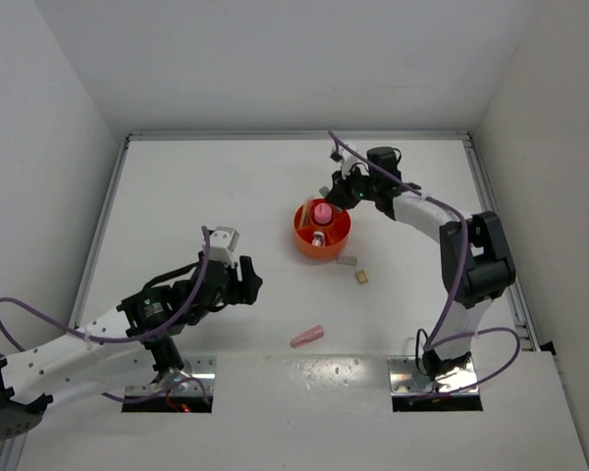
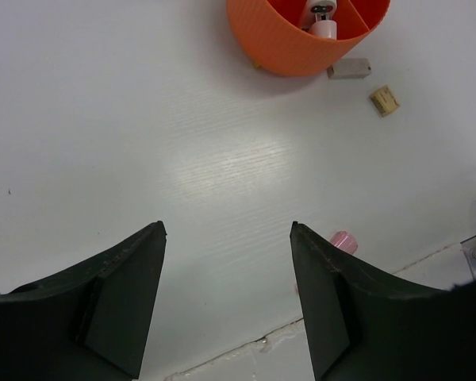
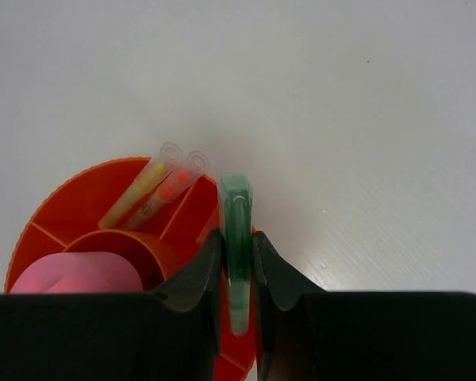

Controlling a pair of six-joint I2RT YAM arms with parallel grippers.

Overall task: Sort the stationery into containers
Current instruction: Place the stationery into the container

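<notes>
Top view: your right gripper (image 1: 340, 192) hangs over the far rim of the orange tub (image 1: 300, 235), upper middle, while a pink stick (image 1: 306, 337), a beige block (image 1: 361, 278) and a grey piece (image 1: 347, 261) lie loose below it. Left wrist view: your left gripper (image 2: 228, 232) is spread wide, nothing between its fingers, the tub at the top edge. Right wrist view: the jaws are clamped on a green pen (image 3: 237, 202) poking just past the rim beside two pens (image 3: 155, 186) standing in a compartment, so you're mid-drop; I'd say centre it over a compartment, then release
</notes>
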